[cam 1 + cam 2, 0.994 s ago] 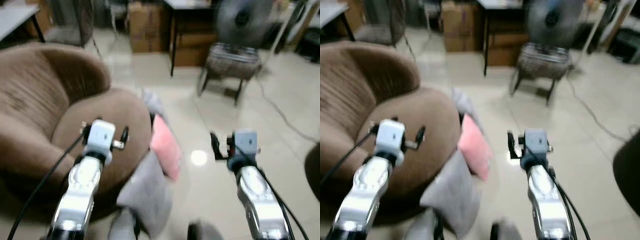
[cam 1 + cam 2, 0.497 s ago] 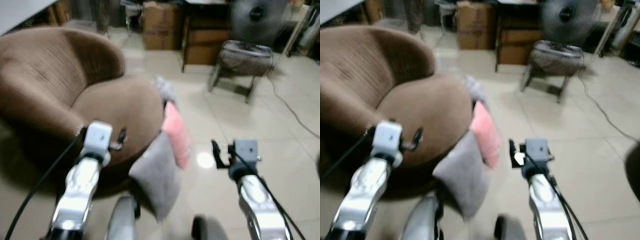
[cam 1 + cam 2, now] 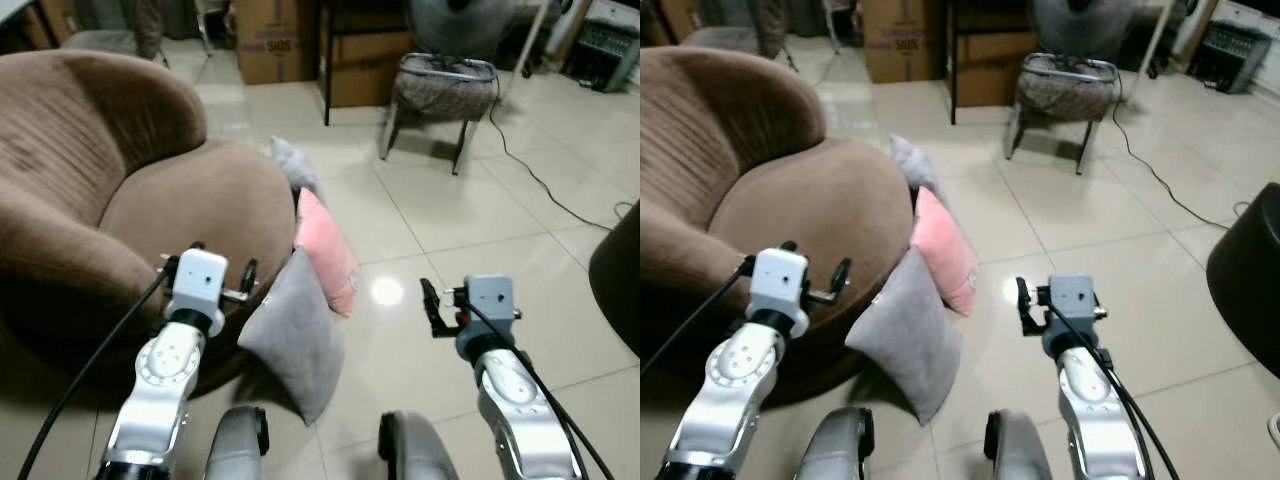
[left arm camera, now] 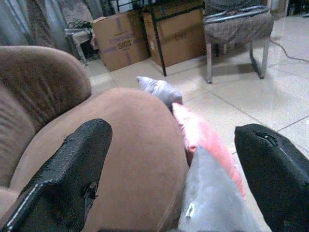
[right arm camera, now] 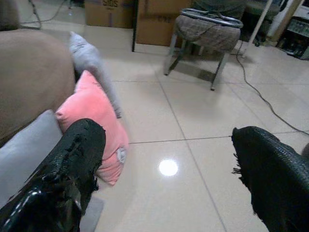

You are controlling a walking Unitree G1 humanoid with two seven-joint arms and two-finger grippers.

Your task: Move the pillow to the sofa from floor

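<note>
Three pillows leaned against the sofa's base on the tiled floor, both hands raised and empty.

The left hand (image 4: 174, 179) was spread wide, grasping nothing, above the brown sofa (image 3: 120, 200) seat's front edge; the right hand (image 5: 164, 169) was likewise released, over bare floor (image 3: 470, 220). Between the hands and slightly ahead stood a grey pillow (image 3: 290, 335) on the floor, propped against the sofa. Just beyond it the pink pillow (image 3: 325, 250) touched it, and a second grey pillow (image 3: 292, 165) lay farther on. Well ahead of the right hand were a metal-legged chair (image 3: 435, 85), a cardboard box (image 3: 272, 40) and a dark desk (image 3: 345, 50); a black cable (image 3: 540, 180) ran across the glossy tiles.
</note>
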